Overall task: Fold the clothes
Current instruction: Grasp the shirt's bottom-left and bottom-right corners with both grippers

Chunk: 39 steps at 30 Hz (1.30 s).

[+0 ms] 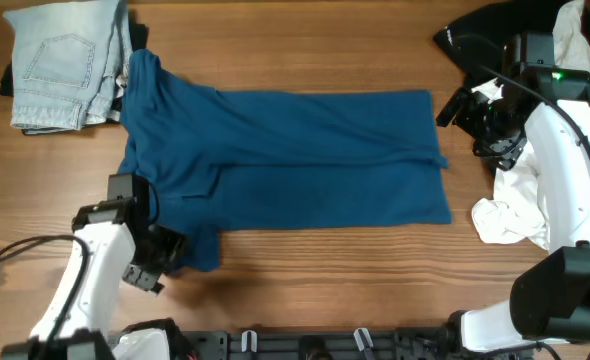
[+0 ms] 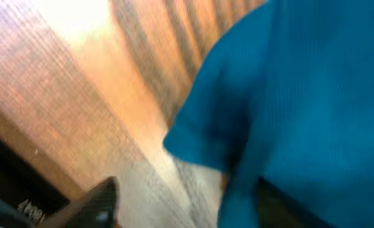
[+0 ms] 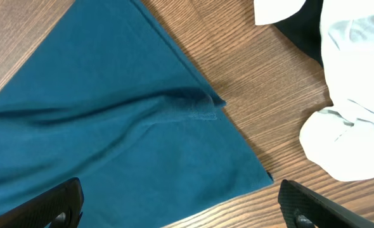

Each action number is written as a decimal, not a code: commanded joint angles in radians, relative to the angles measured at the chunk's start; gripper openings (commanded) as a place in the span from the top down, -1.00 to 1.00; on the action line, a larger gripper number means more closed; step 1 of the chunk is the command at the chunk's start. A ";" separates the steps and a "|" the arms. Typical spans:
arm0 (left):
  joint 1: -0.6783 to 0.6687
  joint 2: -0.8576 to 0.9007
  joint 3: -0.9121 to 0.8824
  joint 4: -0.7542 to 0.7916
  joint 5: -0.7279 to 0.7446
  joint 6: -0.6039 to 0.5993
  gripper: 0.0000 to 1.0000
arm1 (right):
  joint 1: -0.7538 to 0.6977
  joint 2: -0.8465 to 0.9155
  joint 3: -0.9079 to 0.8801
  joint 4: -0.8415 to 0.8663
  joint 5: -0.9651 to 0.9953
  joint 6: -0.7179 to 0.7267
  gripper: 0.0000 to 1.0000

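Observation:
A blue shirt lies spread flat on the wooden table, its lower left sleeve hanging toward the front edge. My left gripper is low at that sleeve. In the blurred left wrist view the gripper is open, the sleeve's edge lies between the fingers, and the right finger is over the cloth. My right gripper hovers off the shirt's right end. In the right wrist view it is wide open and empty above the shirt's right corner.
Folded light jeans lie at the back left, touching the shirt's collar end. A white garment is crumpled at the right and also shows in the right wrist view. A black garment lies at the back right.

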 commanded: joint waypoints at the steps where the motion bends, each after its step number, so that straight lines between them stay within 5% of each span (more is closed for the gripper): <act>1: 0.002 0.084 -0.011 0.011 -0.047 -0.003 -0.18 | -0.003 -0.001 -0.004 0.005 0.021 -0.007 -0.98; 7: 0.002 0.152 -0.011 0.042 -0.063 -0.003 0.09 | -0.003 -0.001 -0.004 0.014 0.021 -0.008 -0.98; 15: 0.002 0.154 -0.011 0.222 -0.089 -0.004 -0.04 | -0.003 -0.001 -0.004 0.021 0.021 -0.016 -0.99; 20: 0.002 0.154 -0.011 0.240 -0.129 -0.004 0.39 | -0.003 -0.001 -0.004 0.026 0.021 -0.018 -0.98; 23: 0.002 0.154 -0.011 0.252 -0.145 -0.004 0.85 | -0.003 -0.001 -0.004 0.028 0.021 -0.019 -0.97; 26: 0.002 0.153 -0.009 0.252 -0.145 -0.003 0.92 | -0.003 -0.001 -0.004 0.028 0.021 -0.022 -0.96; 34: 0.002 0.018 0.307 -0.223 -0.039 0.175 0.92 | -0.003 -0.001 -0.004 -0.009 0.016 -0.032 -0.95; 39: 0.002 -0.074 0.311 -0.269 -0.039 0.182 0.92 | -0.003 -0.001 -0.008 -0.128 0.018 -0.040 -0.97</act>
